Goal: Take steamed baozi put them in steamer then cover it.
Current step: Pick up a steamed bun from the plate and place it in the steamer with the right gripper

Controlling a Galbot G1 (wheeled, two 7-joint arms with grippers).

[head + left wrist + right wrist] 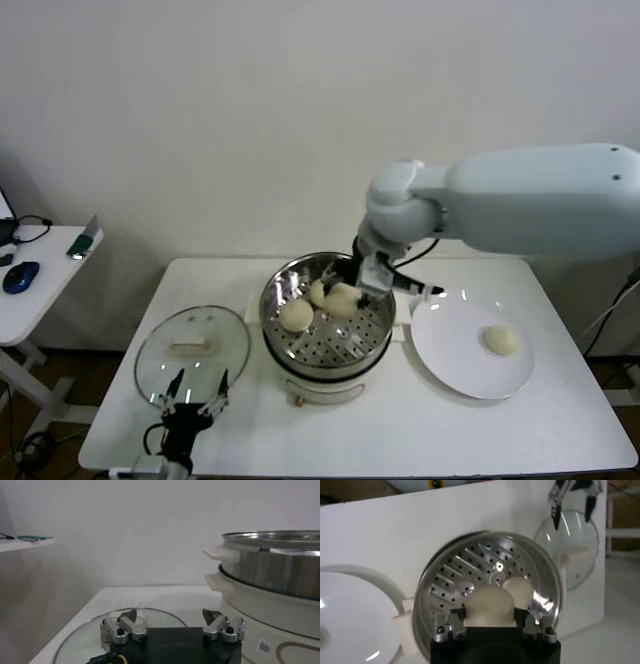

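Nearest the head camera, the black left gripper (196, 392) hangs low at the front left edge of the white table (400, 440), fingers spread wide and holding nothing. Just beyond it lies the round clear glass cover (192, 345) with its metal rim and cream oblong handle, flat on the table.

Right of the cover stands the large shiny steel steamer (327, 318) on its white base, its perforated tray exposed. From the right, the bulky white right arm (540, 200) reaches in over the table, elbow high, wrist bent down over the steamer's far right rim. Its right gripper (491, 626) is closed around a small, smooth, off-white steamed baozi (489, 607), held just above the tray. Two more buns are inside the steamer: one (296, 316) toward the left, another (318, 292) behind the held bun.

A flat white round plate (460, 365) sits just right of the steamer, carrying one last bun (501, 340).
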